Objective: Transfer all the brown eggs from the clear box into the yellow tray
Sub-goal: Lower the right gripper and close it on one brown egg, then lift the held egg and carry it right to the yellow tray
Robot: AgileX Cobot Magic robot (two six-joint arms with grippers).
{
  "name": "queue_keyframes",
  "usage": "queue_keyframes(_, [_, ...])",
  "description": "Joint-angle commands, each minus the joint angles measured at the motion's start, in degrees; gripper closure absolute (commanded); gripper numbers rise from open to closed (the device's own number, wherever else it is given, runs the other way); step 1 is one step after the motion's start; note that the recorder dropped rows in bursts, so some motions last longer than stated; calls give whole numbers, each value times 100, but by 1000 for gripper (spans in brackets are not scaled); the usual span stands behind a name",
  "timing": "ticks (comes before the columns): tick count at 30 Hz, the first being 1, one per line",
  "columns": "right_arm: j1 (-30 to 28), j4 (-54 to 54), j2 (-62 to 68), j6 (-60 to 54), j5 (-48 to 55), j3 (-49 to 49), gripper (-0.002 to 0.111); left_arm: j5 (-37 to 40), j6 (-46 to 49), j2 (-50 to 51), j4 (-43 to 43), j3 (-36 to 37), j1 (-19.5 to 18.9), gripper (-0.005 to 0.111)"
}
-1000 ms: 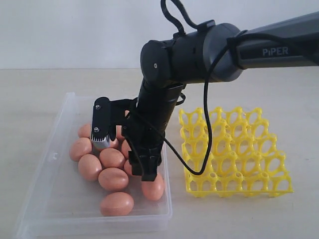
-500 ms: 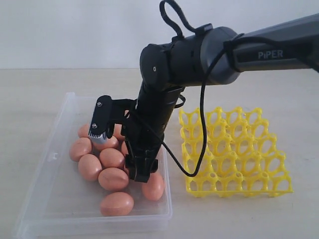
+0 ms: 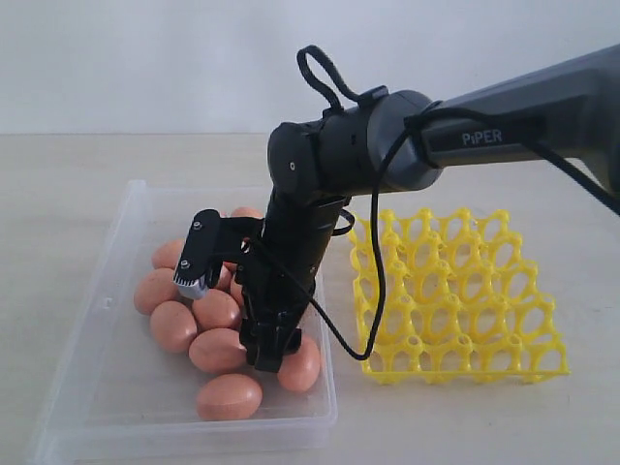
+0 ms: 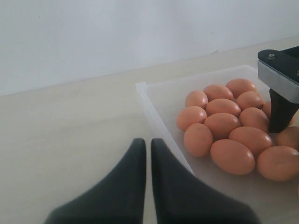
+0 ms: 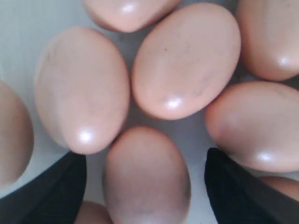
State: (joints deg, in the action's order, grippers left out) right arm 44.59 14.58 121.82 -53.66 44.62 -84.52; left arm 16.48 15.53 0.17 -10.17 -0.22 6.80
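Tabletop [image 3: 77, 165]: pale and matte, with a plain white wall [image 3: 145, 58] behind.
Left gripper [image 4: 148, 145]: fingers pressed together, empty, parked just outside the clear box [image 3: 92, 387].
Brown eggs [image 3: 218, 351]: all in the box, packed touching, under and around the right fingers.
Right gripper [image 3: 232, 315]: spread wide, holding nothing, straddling one egg [image 5: 145, 179].
Egg axis: lies flat, crosswise to the line between the fingers.
Yellow tray [image 3: 484, 368]: empty, beside the box, clear of both fingers.
Risk: neighbours crowd the target, so descending fingers could strike them and crack shells; a smooth shell may slip.

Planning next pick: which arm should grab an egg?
Right. The right gripper is open, low over the brown eggs in the clear box; the left gripper is shut, short of them.
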Motion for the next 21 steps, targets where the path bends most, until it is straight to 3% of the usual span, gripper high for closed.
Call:
queue_keyframes(1, [-6, -30, 21, 240, -192, -17, 54, -13, 1, -17, 9, 22, 34, 103])
queue_keyframes(3, [-6, -20, 21, 240, -206, -17, 68, -13, 1, -17, 9, 22, 34, 103])
queue_keyframes(6, [-6, -30, 21, 217, -265, -17, 103, -13, 1, -17, 9, 22, 34, 103])
queue_keyframes(7, [-6, -30, 21, 236, -317, -17, 108, -13, 1, -17, 9, 22, 34, 103])
queue_keyframes(21, [-6, 1810, 21, 561, -2530, -17, 109, -13, 1, -17, 9, 22, 34, 103])
